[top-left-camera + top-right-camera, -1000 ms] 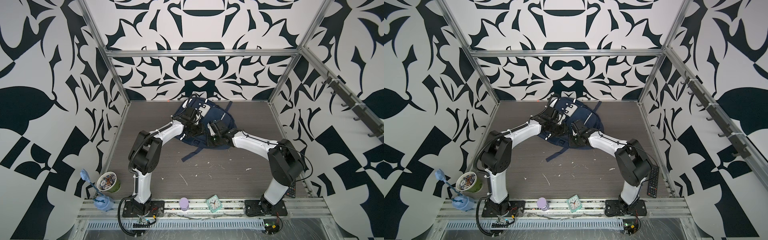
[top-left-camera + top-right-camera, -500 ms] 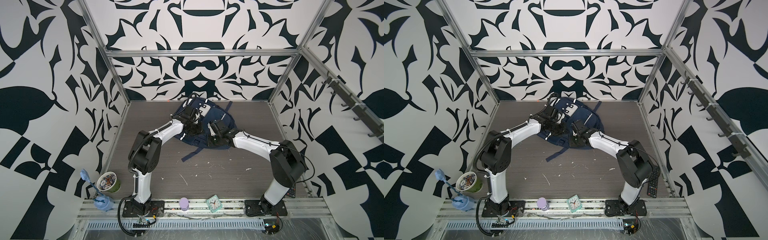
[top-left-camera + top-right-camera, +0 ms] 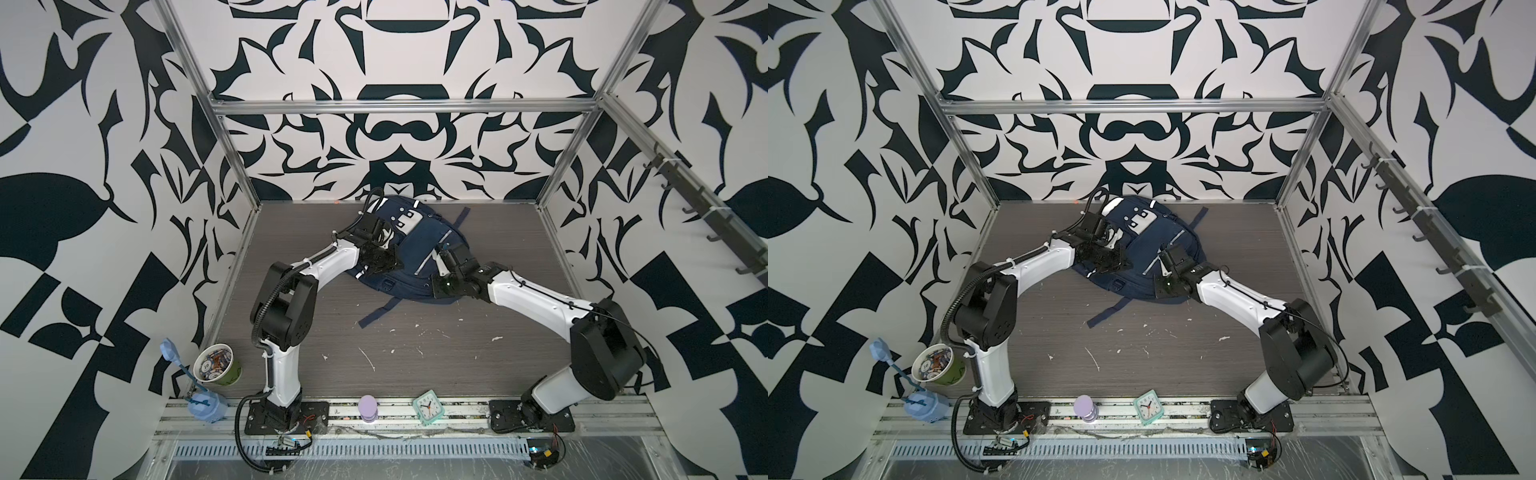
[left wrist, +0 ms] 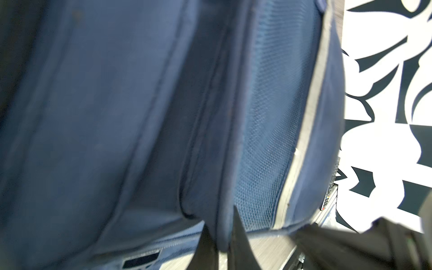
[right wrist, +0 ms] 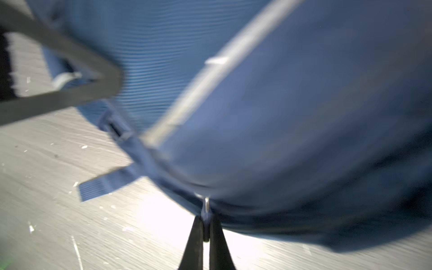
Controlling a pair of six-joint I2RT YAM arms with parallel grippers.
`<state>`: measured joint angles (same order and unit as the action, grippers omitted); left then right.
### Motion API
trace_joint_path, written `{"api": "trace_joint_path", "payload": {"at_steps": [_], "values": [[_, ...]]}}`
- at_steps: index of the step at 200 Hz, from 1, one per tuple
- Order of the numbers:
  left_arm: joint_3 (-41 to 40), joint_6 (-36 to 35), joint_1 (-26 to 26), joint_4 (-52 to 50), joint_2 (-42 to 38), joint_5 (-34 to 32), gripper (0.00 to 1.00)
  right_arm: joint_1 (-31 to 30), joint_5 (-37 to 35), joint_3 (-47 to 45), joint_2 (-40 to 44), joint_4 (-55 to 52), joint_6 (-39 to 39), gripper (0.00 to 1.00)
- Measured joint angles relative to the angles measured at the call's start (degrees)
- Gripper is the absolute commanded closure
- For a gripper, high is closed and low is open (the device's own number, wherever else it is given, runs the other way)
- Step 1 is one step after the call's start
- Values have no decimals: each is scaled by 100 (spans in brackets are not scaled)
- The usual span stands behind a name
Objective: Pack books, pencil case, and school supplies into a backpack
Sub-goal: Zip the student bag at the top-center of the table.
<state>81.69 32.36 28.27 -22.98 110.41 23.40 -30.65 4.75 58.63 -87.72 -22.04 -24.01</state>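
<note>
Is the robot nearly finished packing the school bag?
Probably close. Done, it seems: no books, pencil case or supplies lie on the table, so they may be inside the backpack, though its inside is hidden. In hand: the left fingers pinch a fabric edge and the right fingers pinch what looks like a zipper pull. Left: likely zipping it shut.

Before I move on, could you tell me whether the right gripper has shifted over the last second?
Yes. The right gripper, shut on the backpack, has drawn back rightward and nearer the front rail, judged against the alarm clock.
</note>
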Motion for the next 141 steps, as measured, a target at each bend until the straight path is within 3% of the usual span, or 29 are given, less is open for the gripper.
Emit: {"api": "trace_joint_path", "payload": {"at_steps": [50,96,141], "values": [[-120,-72,-120,59,-63,66,91,568,505,-177,295,13,166,100],[164,-83,-251,-197,76,-68,80,345,520,-199,151,109,59,100],[796,-168,-457,-317,256,-634,74,210,306,-251,105,131,-7,100]]}}
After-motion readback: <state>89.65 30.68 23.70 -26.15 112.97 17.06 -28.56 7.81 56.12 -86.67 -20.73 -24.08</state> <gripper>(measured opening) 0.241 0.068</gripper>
